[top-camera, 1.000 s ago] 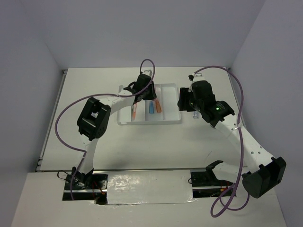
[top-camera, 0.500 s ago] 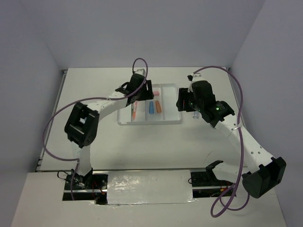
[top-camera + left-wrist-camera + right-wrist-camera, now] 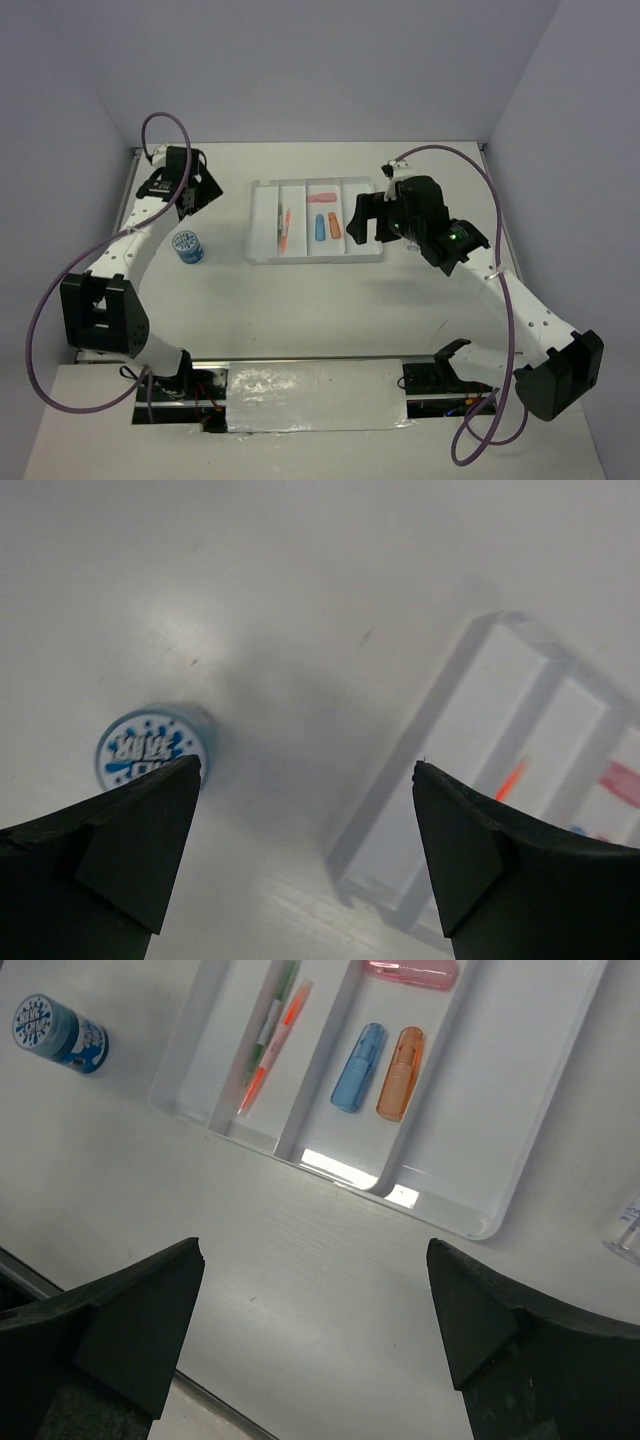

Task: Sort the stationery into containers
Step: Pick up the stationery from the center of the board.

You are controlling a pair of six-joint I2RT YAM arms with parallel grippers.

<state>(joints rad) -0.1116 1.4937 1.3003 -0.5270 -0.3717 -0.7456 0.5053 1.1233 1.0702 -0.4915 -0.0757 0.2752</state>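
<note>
Bare white tabletop [image 3: 300,300] lies open on the near side of the flat white plastic tray [image 3: 262,225]. A round blue-white roll [image 3: 187,245] stands to its left, and a clear object [image 3: 628,1228], possibly a bottle, to its right.

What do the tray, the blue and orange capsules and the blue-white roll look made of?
Tray: likely white plastic, glossy; glints along its thin walls. Blue capsule and orange capsule: seemingly smooth translucent plastic. Roll: printed blue-white wrap, paper or film, unclear.

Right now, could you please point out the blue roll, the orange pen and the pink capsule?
blue roll [image 3: 34,1019]: right wrist view, printed top.
orange pen [image 3: 273,1048]: right wrist view, mid-barrel.
pink capsule [image 3: 411,970]: right wrist view, middle.
</note>
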